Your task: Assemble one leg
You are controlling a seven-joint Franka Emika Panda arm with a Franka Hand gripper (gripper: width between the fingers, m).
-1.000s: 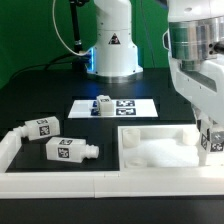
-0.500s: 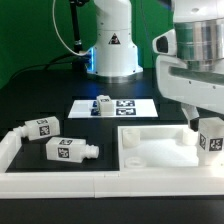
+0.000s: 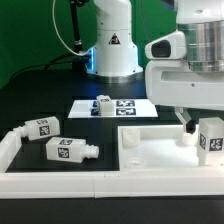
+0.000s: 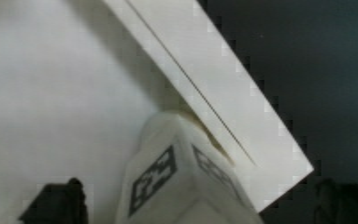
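My gripper (image 3: 206, 134) is open around one leg (image 3: 211, 139), a small white block with a black-and-white tag. The leg stands upright on the right corner of the large white tray-like piece (image 3: 150, 136), at the exterior view's right. One dark finger (image 3: 189, 127) shows beside the leg. In the wrist view the leg (image 4: 179, 170) stands between the two dark fingertips (image 4: 59, 203), with the gripper (image 4: 197, 208) above the tray-like piece's white face and its raised rim (image 4: 211, 80). The leg's peg is hidden.
Two more legs (image 3: 40, 128) (image 3: 67, 150) lie at the exterior view's left inside a white raised border (image 3: 12, 146). Another leg (image 3: 103, 103) lies on the marker board (image 3: 128, 106) in front of the robot base (image 3: 112, 50).
The wrist has turned. The leg has stayed on the same corner.
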